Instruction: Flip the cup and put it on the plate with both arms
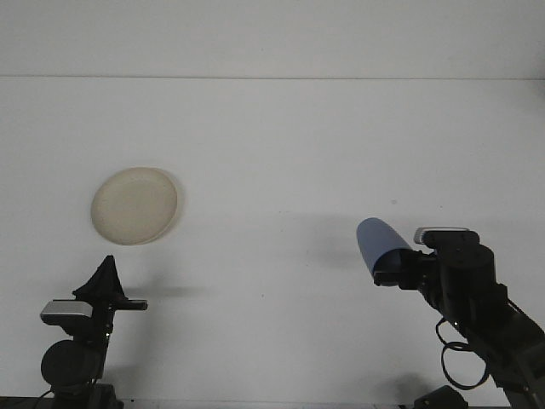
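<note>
1. Cup (381, 244): blue, held in the air above the white table (272, 145) at the right side of the front view, tilted with its closed rounded end pointing up and to the left.
2. Right gripper (393, 274): its dark fingers are clamped on the lower, open end of the cup; the black wrist and a looped cable sit just behind it toward the lower right corner.
3. Plate (135, 205): a round, cream-coloured dish lying flat on the table at the left, well apart from the cup, with nothing on it.
4. Left gripper (106, 277): it points upward near the lower left edge, below the plate and not touching it. Its fingers appear as a single dark pointed shape, so I cannot tell whether they are parted or closed, and nothing is visibly held there.
5. A faint shadow lies on the table beneath and left of the cup.
</note>
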Controlling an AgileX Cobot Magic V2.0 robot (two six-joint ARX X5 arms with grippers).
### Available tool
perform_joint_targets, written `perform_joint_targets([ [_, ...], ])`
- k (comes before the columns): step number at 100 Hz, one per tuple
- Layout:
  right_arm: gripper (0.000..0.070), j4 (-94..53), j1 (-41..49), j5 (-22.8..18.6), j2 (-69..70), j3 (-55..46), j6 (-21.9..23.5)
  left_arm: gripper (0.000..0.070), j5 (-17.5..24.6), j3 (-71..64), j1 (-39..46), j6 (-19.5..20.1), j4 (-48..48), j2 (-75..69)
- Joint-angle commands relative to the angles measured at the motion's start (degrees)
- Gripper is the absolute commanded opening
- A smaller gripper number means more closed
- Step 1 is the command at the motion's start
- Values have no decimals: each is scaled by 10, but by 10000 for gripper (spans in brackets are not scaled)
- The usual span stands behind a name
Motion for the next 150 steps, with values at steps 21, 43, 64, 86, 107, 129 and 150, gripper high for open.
perform_joint_targets([
  [21,0,-87,141,7,170,131,41,11,1,-12,0,7,7,-1],
  [43,0,-148,212,8,328,238,28,11,1,-12,0,7,7,-1],
  [64,0,-209,245,0,447,302,-13,11,1,-12,0,7,7,-1],
  [86,0,-237,257,-7,523,312,-41,11,1,-12,0,7,7,-1],
  [107,0,-236,256,-31,559,312,-60,11,1,-12,0,7,7,-1],
  [129,0,-235,256,-36,586,312,-73,11,1,-12,0,7,7,-1],
  [150,0,-223,257,-52,595,312,-80,11,1,-12,0,7,7,-1],
])
